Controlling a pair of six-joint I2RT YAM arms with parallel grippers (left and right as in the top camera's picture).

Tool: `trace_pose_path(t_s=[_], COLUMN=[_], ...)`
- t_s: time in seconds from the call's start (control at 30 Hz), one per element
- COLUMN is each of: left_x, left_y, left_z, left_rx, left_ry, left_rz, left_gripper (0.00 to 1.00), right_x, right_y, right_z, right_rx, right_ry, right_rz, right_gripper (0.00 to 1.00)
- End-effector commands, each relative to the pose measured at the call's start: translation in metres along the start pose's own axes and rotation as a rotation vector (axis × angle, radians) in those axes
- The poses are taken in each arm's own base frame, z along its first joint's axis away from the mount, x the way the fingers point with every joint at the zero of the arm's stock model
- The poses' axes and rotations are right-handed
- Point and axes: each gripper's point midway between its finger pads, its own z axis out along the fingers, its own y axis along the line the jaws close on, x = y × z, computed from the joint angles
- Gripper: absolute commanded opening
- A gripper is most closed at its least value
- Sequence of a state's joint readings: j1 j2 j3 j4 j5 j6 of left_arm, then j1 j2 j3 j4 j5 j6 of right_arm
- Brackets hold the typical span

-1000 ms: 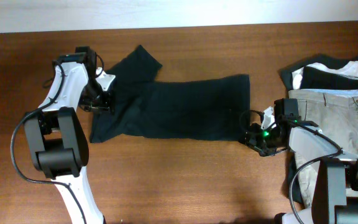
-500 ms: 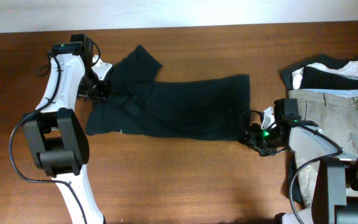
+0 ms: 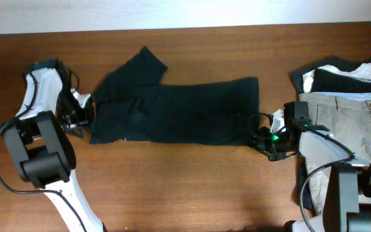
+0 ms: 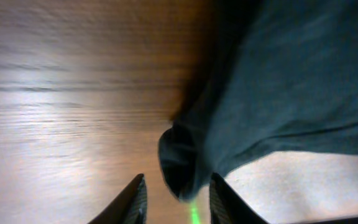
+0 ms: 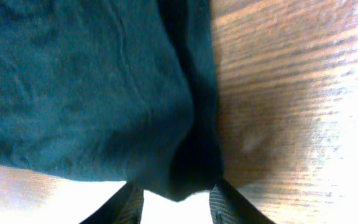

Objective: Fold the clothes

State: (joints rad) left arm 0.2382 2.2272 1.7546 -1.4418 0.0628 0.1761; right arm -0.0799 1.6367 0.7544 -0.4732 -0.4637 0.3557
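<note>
The dark navy T-shirt lies spread lengthwise across the middle of the table, with one sleeve pointing to the far edge. My left gripper is at the shirt's left edge. In the left wrist view its fingers stand apart, with a bunched tip of the T-shirt between them and a gap on one side. My right gripper is at the shirt's near right corner. In the right wrist view its fingers stand apart on both sides of a thick fold of the T-shirt.
Beige khaki trousers lie at the right edge beside my right arm. Black-and-white garments are bunched behind them. Bare brown table runs along the front and to the far left.
My left gripper has moved from the shirt's upper left part out to the left and nearer, and the shirt's left end has shifted and flattened. The right gripper has not moved.
</note>
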Motion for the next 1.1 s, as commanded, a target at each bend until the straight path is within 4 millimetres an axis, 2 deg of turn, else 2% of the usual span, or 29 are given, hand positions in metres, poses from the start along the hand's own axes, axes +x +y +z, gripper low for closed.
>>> trace_pose_path(t_s=[0.0, 0.03, 0.07, 0.17, 0.23, 0.3, 0.37, 0.4, 0.43, 0.5, 0.57, 0.63, 0.67, 0.7, 0.77, 0.87, 0.93, 1.0, 1.07], left_x=[0.004, 0.001, -0.003, -0.008, -0.016, -0.022, -0.026, -0.027, -0.027, -0.025, -0.023, -0.028, -0.036, -0.044, -0.048, -0.049, -0.049, -0.047, -0.047], left_y=[-0.012, -0.014, -0.013, 0.0, 0.018, 0.033, 0.038, 0.037, 0.037, 0.036, 0.036, 0.033, 0.023, 0.004, -0.022, -0.046, -0.052, -0.049, -0.047], left_z=[0.031, 0.037, 0.037, 0.032, 0.016, -0.001, -0.012, -0.017, -0.019, -0.027, -0.037, -0.054, -0.067, -0.077, -0.075, -0.072, -0.071, -0.071, -0.071], left_rx=[0.109, 0.124, 0.121, 0.122, 0.127, 0.128, 0.125, 0.123, 0.123, 0.123, 0.123, 0.137, 0.19, 0.264, 0.272, 0.252, 0.249, 0.252, 0.253], left_ry=[0.017, 0.0, -0.014, -0.047, -0.098, -0.143, -0.169, -0.174, -0.175, -0.173, -0.176, -0.211, -0.259, -0.308, -0.308, -0.288, -0.286, -0.28, -0.28], left_rz=[-0.021, -0.018, -0.017, -0.043, -0.084, -0.114, -0.121, -0.118, -0.117, -0.118, -0.118, -0.112, -0.091, -0.006, 0.095, 0.155, 0.168, 0.16, 0.154], left_gripper=[0.19, 0.09, 0.0, 0.0, 0.0, 0.0, 0.0, 0.08, 0.25, 0.4, 0.43, 0.44, 0.44, 0.44, 0.44, 0.46, 0.49, 0.49, 0.49], right_x=[0.01, 0.015, 0.019, 0.022, 0.028, 0.032, 0.037, 0.04, 0.04, 0.042, 0.039, 0.026, 0.012, 0.005, 0.016, 0.062, 0.085, 0.097, 0.101], right_y=[-0.029, -0.033, -0.04, -0.044, -0.055, -0.055, -0.056, -0.056, -0.056, -0.054, -0.044, -0.026, -0.008, -0.002, 0.011, 0.014, 0.022, 0.026, 0.032], right_z=[0.011, 0.009, 0.004, -0.014, -0.036, -0.043, -0.044, -0.045, -0.045, -0.045, -0.045, -0.047, -0.052, -0.054, -0.049, -0.028, -0.007, 0.011, 0.019], right_rx=[0.116, 0.142, 0.199, 0.278, 0.406, 0.432, 0.433, 0.434, 0.433, 0.419, 0.368, 0.285, 0.223, 0.201, 0.119, 0.087, 0.05, 0.056, 0.048], right_ry=[0.024, 0.045, 0.068, 0.109, 0.145, 0.17, 0.189, 0.202, 0.21, 0.226, 0.234, 0.22, 0.19, 0.173, 0.215, 0.341, 0.375, 0.361, 0.351], right_rz=[0.02, 0.032, 0.046, 0.066, 0.137, 0.143, 0.146, 0.144, 0.127, 0.098, 0.048, -0.039, -0.088, -0.093, -0.078, -0.095, -0.135, -0.112, -0.131], right_gripper=[0.22, 0.1, 0.04, 0.04, 0.04, 0.04, 0.07, 0.24, 0.3, 0.34, 0.35, 0.35, 0.37, 0.41, 0.44, 0.52, 0.54, 0.52, 0.49])
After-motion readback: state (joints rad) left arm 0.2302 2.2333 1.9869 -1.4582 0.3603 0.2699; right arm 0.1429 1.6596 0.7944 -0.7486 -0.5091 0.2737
